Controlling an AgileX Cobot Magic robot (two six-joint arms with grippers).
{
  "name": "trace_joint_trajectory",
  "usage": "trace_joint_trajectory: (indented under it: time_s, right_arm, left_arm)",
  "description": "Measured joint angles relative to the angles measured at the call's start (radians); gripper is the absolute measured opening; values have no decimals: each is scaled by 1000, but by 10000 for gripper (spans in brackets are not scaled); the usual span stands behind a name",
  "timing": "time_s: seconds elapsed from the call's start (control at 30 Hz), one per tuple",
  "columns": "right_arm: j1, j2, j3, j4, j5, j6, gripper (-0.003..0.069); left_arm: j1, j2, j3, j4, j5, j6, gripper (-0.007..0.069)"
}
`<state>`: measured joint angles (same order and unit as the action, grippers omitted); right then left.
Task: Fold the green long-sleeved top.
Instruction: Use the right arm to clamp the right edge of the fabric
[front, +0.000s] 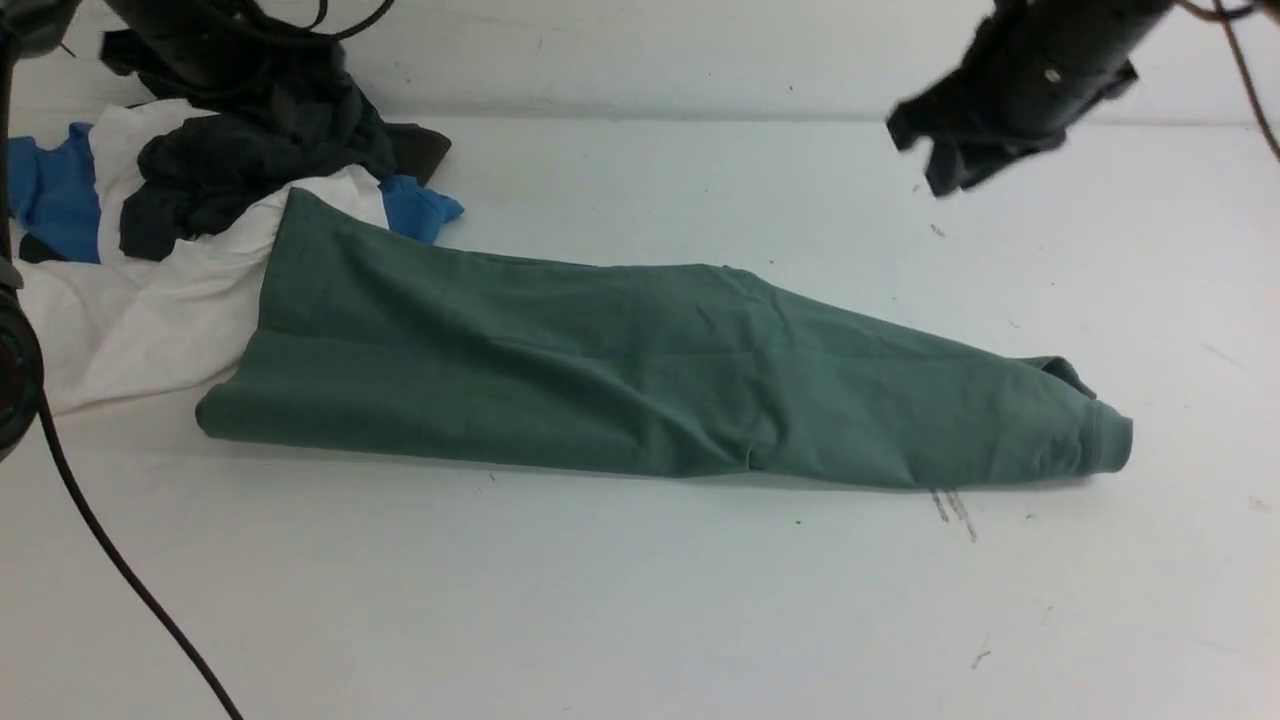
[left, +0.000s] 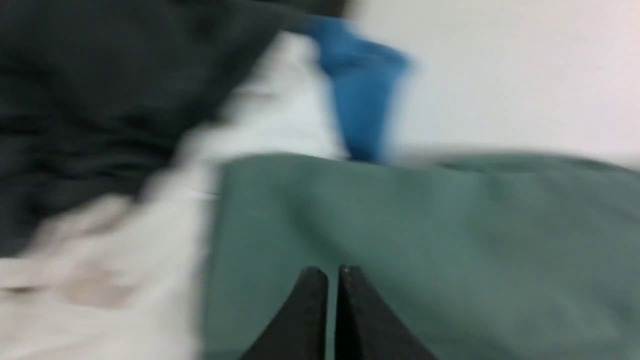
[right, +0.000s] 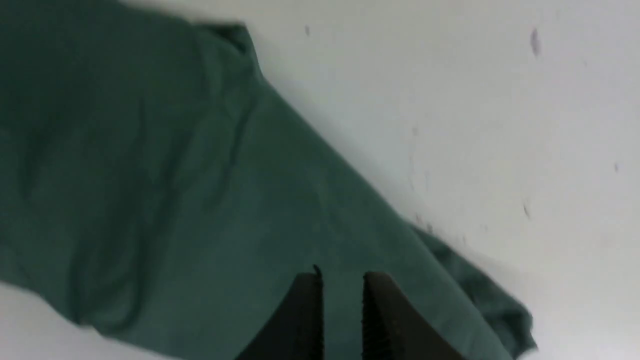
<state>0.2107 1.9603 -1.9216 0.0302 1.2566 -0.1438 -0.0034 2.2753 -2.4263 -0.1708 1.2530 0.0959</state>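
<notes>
Two grippers show in the wrist views, and neither holds anything. The left gripper (left: 332, 272) has its jaws drawn together with only a hairline between them, and it hangs over the wide end of the green long-sleeved top (front: 620, 370). The right gripper (right: 342, 277) stands narrowly parted, with green cloth showing through the slit, and it is over the tapering end. In the front view it is a dark blur at about 1 o'clock, clear of the cloth. The top lies flat on the white surface (front: 640, 600), folded lengthwise into one long band that runs from 9 o'clock across the middle to about 4 o'clock. It ends there in a ribbed cuff (front: 1110, 440). At 10 o'clock its wide end overlaps a heap of other clothes. A white garment (front: 150, 300) lies against and partly under its edge, a black garment (front: 250, 150) is piled on top, and a blue garment (front: 50, 190) shows at both sides.
</notes>
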Motion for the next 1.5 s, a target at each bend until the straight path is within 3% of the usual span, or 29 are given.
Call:
trace_joint_trajectory:
  time_s: [0.1,0.27,0.37,0.4,0.53,0.63,0.87,0.97,1.07,1.27,1.5]
  right_arm:
    - [-97,-71,160,9,3,-8,6]
    - [-229,-48,209,122,1,-41,13]
    - [-262,11,213,183,-12,-87,99]
    - [-263,49,214,191,-14,-96,158]
    - [-262,120,215,195,-70,-114,331]
    - [-261,155,215,195,-147,-121,419]
    - [-259,206,215,198,-222,-136,455]
    - [-259,229,215,215,-230,-175,430]
    - [-259,232,215,217,-226,-187,341]
    - [-259,232,214,219,-169,-189,38]
    - [-259,232,175,218,-110,-154,8]
  left_arm:
    - [-42,-101,209,-13,-5,37,-4]
    - [-83,-179,498,45,-6,52,-4]
    - [-95,-177,647,58,-39,54,-4]
    - [-98,-168,700,62,-77,54,-4]
    - [-99,-139,740,69,-164,54,-4]
    - [-99,-130,740,72,-208,54,-4]
    - [-99,-130,740,85,-210,53,-4]
    - [-99,-130,740,89,-208,51,-4]
    - [-99,-130,740,89,-207,51,-4]
    - [-99,-130,740,91,-203,51,-4]
    - [-99,-130,740,91,-201,49,-4]
